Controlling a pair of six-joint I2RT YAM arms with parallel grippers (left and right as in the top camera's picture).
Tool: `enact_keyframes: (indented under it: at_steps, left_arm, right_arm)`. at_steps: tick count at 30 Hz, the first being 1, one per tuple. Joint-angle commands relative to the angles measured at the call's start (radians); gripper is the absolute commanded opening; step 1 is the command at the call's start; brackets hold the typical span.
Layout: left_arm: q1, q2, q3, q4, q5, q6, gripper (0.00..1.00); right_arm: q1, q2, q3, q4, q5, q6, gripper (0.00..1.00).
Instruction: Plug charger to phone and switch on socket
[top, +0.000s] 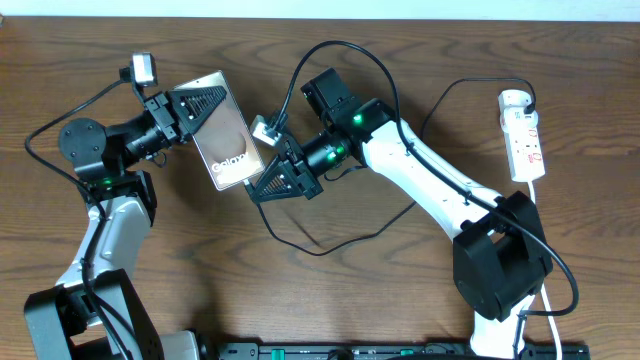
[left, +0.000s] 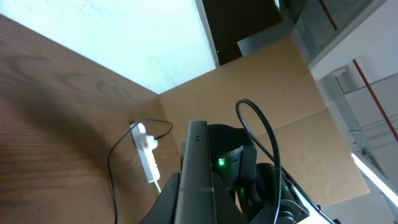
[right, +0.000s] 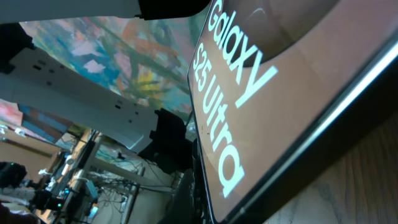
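Note:
My left gripper (top: 200, 105) is shut on the phone (top: 228, 140), holding it tilted above the table with its "Galaxy" face up. In the left wrist view the phone (left: 198, 168) stands edge-on between my fingers. My right gripper (top: 278, 178) is shut at the phone's lower right end, and the thin black charger (top: 320, 250) cable leads into it. From there the cable loops across the table to the white socket (top: 523, 135) at the far right. The phone (right: 280, 93) fills the right half of the right wrist view; the connector itself is too dark to make out.
The socket (left: 147, 155) lies far off in the left wrist view, with the charger (left: 112, 174) cable curving beside it. A white cord (top: 545, 290) trails from the socket toward the right arm's base (top: 500, 265). A black rail (top: 400, 350) runs along the front edge.

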Motion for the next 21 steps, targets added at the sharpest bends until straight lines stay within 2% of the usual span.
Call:
enact_keyframes:
  at_steps: [1, 21]
  left_arm:
    - [-0.009, -0.011, 0.006, 0.02, 0.022, -0.01, 0.07]
    - [-0.009, -0.011, 0.006, 0.034, -0.008, -0.021, 0.07]
  right_arm:
    - [-0.006, 0.002, 0.003, 0.02, -0.04, 0.047, 0.01]
    - [-0.006, 0.002, 0.003, 0.056, -0.032, 0.132, 0.01]
